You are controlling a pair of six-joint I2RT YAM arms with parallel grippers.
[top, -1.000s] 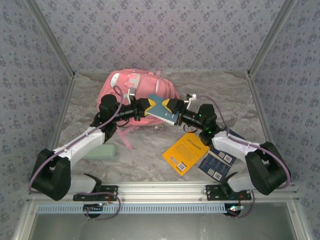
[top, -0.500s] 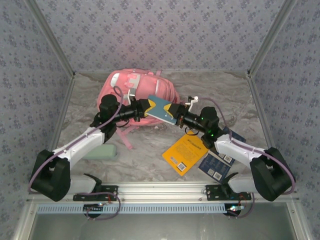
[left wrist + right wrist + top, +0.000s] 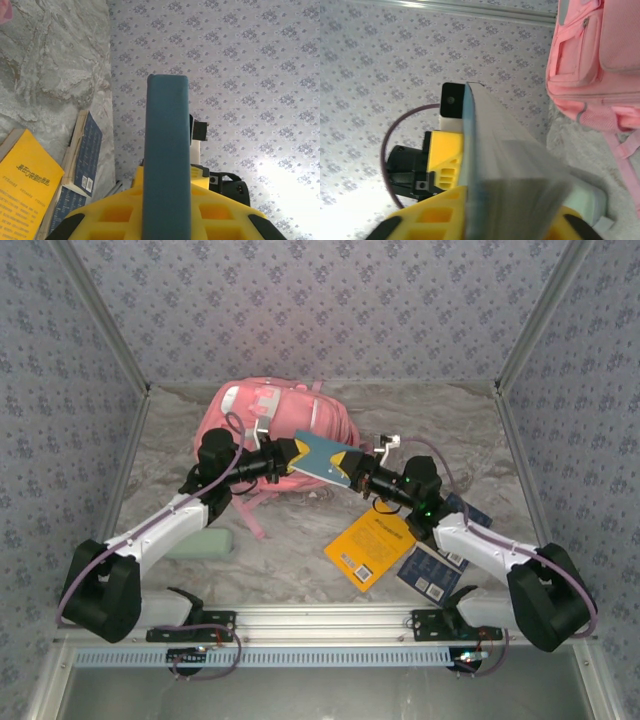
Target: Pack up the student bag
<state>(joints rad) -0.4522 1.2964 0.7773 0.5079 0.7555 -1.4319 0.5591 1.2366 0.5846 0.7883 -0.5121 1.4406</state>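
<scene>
**A:** Where your two arms meet above the table (image 3: 300,575), what do they hold?

**B:** One teal book (image 3: 322,460), held clear of the surface between them. Your left gripper (image 3: 290,456) has its fingers (image 3: 110,215) clamped on the book's left end. In your left wrist view the spine stands upright between them.

**A:** And my right gripper (image 3: 353,472)?

**B:** It pinches the opposite end. From your right wrist camera the page edge runs straight out from between its yellow fingers, and the left gripper shows at the book's far end. So both of your grippers are closed on the same book.

**A:** Where is the backpack (image 3: 270,415)?

**B:** It lies on the table at the back, left of centre, just behind the book and your left gripper. Its white patch (image 3: 245,397) faces up, and a pink strap (image 3: 250,515) trails forward beneath your left arm. Whether its main zip is open, you cannot tell from these views.

**A:** What else lies around?

**B:** A yellow book (image 3: 372,545) lies flat near the front, below your right arm. Some dark blue books (image 3: 432,575) lie just beside it on the right, partly under that arm. A pale green block (image 3: 205,543) lies at the front left, close beside your left arm.
</scene>
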